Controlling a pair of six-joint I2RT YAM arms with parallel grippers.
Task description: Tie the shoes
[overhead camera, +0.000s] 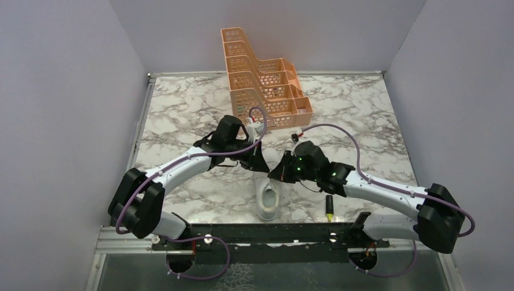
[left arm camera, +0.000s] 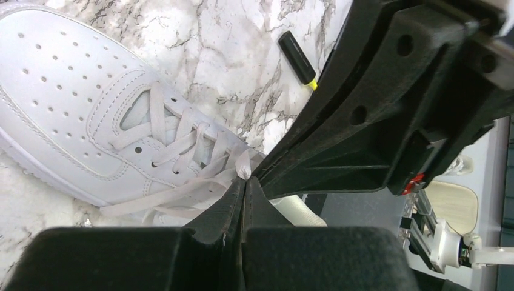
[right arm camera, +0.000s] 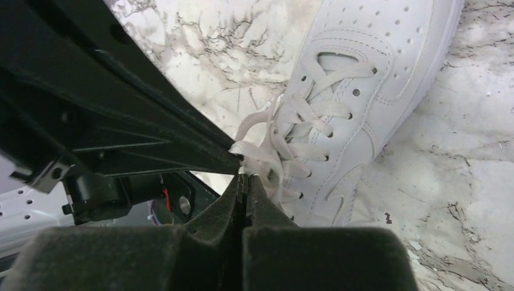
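The white sneaker lay on the marbled bench just beneath both jaw tips, the left jaws closed on a strand of its flat laces and the right jaws pinching another. The perforated upper looked stiff and light; the woven laces seemed limp and likely to slip, best pinched flat, mid-strand.

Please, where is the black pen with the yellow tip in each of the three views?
Top external: the pen lies low in the picture, just right of centre, to the right of the white sneaker.
Left wrist: the pen is at the upper middle, on the marble beyond the sneaker.
Right wrist: not in view.
Shared landmark: the sneaker, seen in all three views.
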